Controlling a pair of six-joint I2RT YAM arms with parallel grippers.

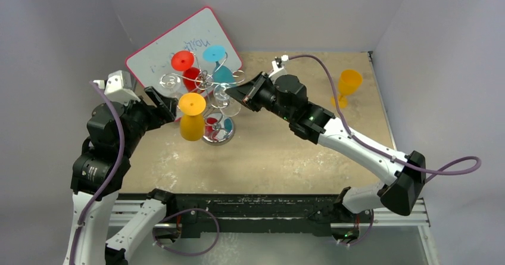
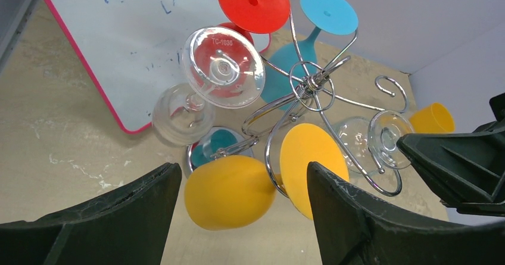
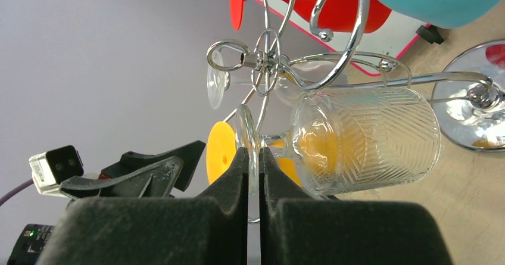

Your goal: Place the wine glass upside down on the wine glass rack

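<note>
Wine glass rack point(image 2: 311, 86) stands mid-table in front of a pink-framed whiteboard point(image 1: 155, 56), whose writing is too faint to read. Red, blue, yellow and clear glasses hang from it bowl-down, each foot resting on a scroll arm.

The ribbed clear wine glass point(image 3: 369, 140) hangs inverted on the rack's right side, a wire arm crossing its bowl. The right gripper point(image 3: 254, 158) is clamped on the edge of its foot, probably to steady it while it seats. Whether the stem sits fully in the hook cannot be seen, because the fingers hide it.

The left gripper point(image 2: 241, 170) has its fingers wide apart and holds nothing. It faces the hanging yellow glass point(image 1: 192, 119), which covers part of the rack's base.
</note>
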